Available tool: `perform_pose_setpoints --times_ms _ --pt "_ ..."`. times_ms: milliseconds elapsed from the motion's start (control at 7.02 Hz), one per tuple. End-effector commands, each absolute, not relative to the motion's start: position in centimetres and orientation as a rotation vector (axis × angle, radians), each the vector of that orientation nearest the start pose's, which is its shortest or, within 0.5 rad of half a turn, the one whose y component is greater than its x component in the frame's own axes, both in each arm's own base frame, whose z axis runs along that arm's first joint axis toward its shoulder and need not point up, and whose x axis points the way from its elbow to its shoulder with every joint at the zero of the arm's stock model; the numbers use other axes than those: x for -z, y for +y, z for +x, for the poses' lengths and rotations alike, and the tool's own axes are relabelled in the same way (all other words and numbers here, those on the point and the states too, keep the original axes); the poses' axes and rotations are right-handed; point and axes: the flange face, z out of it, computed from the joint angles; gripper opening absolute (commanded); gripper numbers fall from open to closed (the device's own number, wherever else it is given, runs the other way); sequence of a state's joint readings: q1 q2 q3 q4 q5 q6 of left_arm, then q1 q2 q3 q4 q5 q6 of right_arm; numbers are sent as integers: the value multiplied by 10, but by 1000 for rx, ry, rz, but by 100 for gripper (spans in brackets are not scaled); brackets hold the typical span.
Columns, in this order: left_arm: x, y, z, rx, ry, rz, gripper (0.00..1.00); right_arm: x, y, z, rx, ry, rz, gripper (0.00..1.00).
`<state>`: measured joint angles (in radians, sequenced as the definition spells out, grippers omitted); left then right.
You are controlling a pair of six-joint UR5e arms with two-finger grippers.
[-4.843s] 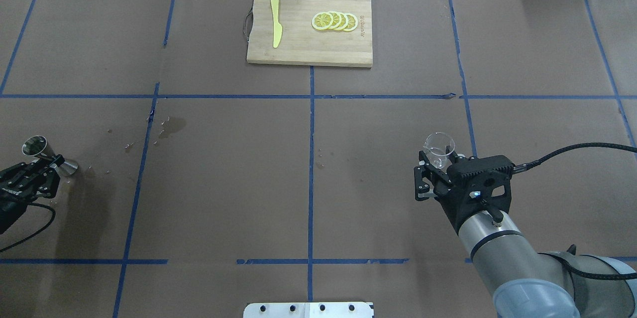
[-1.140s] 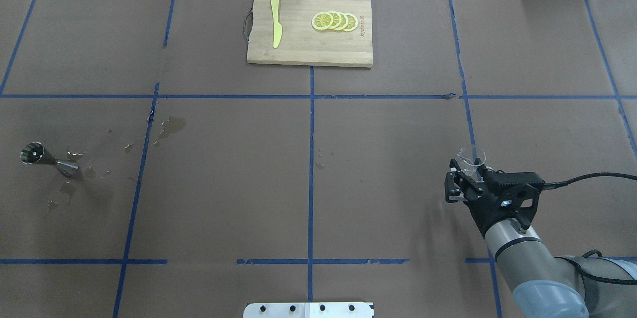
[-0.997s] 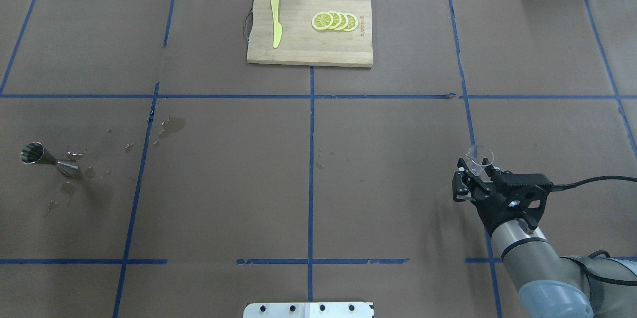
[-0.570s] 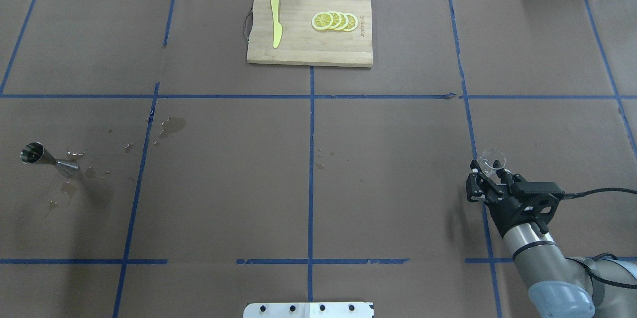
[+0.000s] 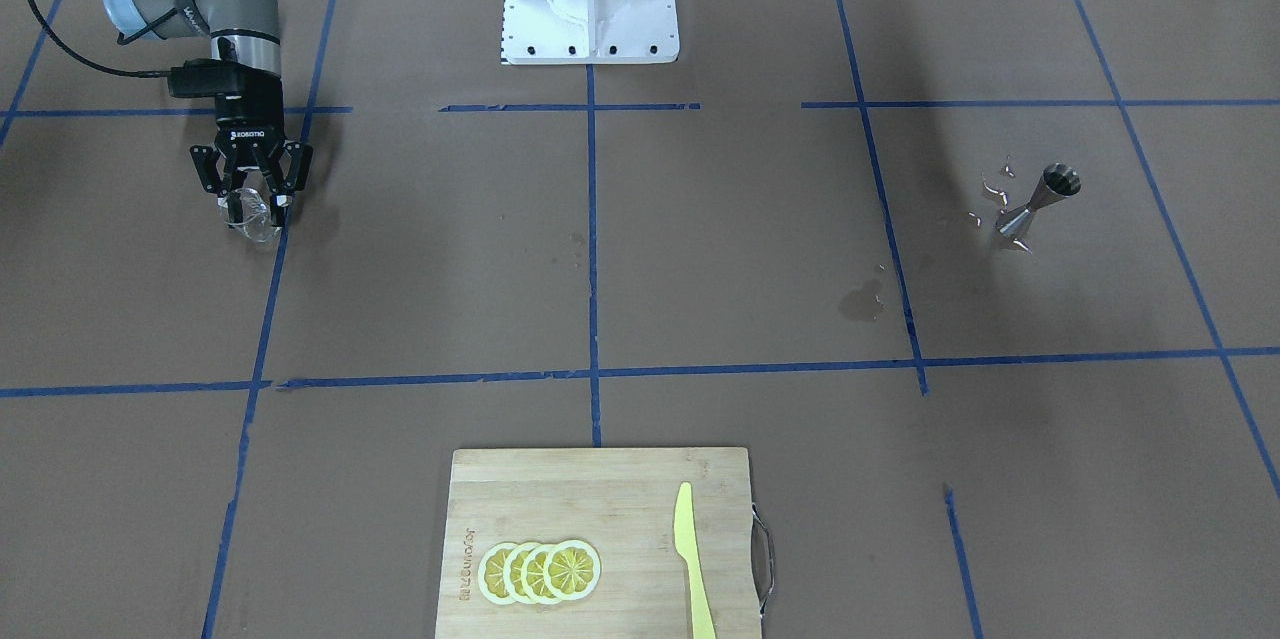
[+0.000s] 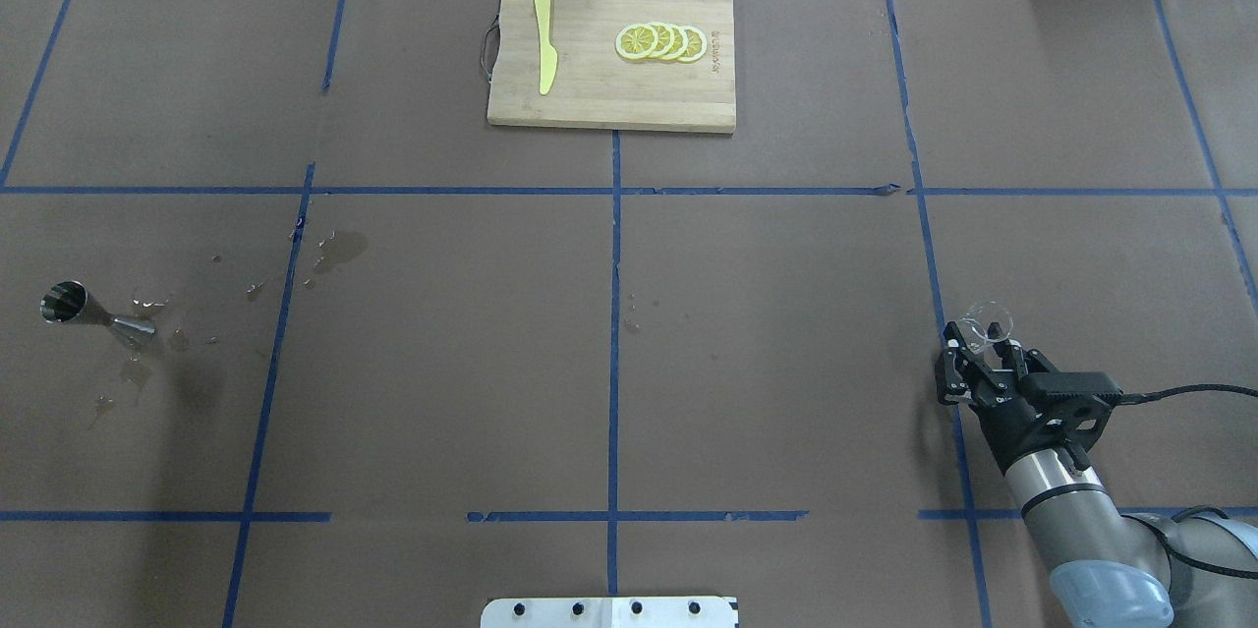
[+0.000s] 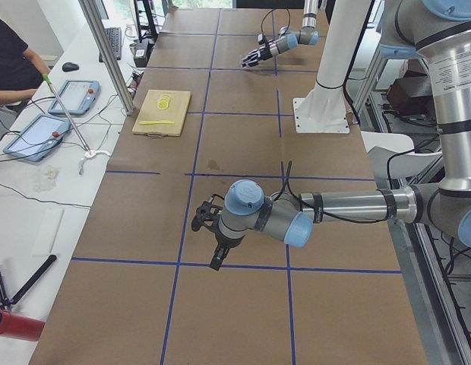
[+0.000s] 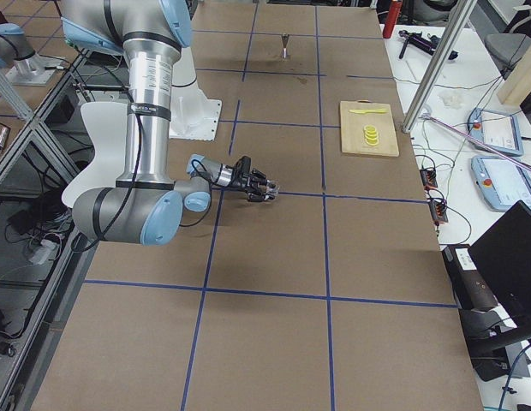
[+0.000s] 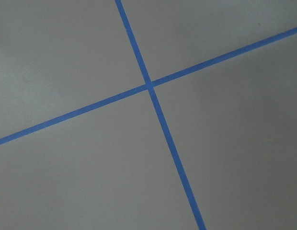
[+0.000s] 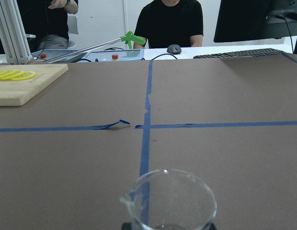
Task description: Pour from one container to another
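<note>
Where a blue tape line runs down the robot's right side of the table, the right gripper [image 6: 986, 346] is positioned low over the brown paper. Its two fingers [image 5: 282, 207] are closed partway, spread only as wide as the glass cup [image 6: 987, 321], and grip the lower body of that cup from both sides. The cup is upright with its spout rim uppermost, as the right wrist view confirms [image 10: 170, 201]. Whether its base touches the paper cannot be determined.

The steel jigger [image 6: 95, 315] stands upright and ungripped near the opposite edge of the table, well apart from the cup. Small wet spots [image 6: 147, 302] lie on the paper just beside it.

The left gripper [image 7: 197, 220] appears only in the side view, above the paper. Its fingers are open, though how far cannot be determined, and its wrist camera shows no object.

A cutting board [image 6: 590, 97] with a yellow knife [image 6: 543, 43] and lemon slices [image 6: 660, 42] lies at the far edge.
</note>
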<state>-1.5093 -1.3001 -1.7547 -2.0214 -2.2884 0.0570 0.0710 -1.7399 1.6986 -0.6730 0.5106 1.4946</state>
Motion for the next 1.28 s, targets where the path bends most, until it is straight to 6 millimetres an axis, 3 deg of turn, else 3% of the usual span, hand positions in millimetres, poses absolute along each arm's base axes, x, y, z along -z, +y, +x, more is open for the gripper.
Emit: perform_pose_setpoints --times_ms 0,285,427,1140 --pt "-639 -400 -44 -244 711 352 100 -558 -245 -409 -437 -697 1046 10" --pt "-638 -399 -45 -242 711 354 100 -561 -243 -407 -431 -693 1045 31" --pt "-639 -399 -45 -240 711 353 100 -560 -243 -407 -432 -696 1045 49" --pt "-639 -399 -45 -240 711 354 100 -561 -244 -406 -434 -697 1045 69"
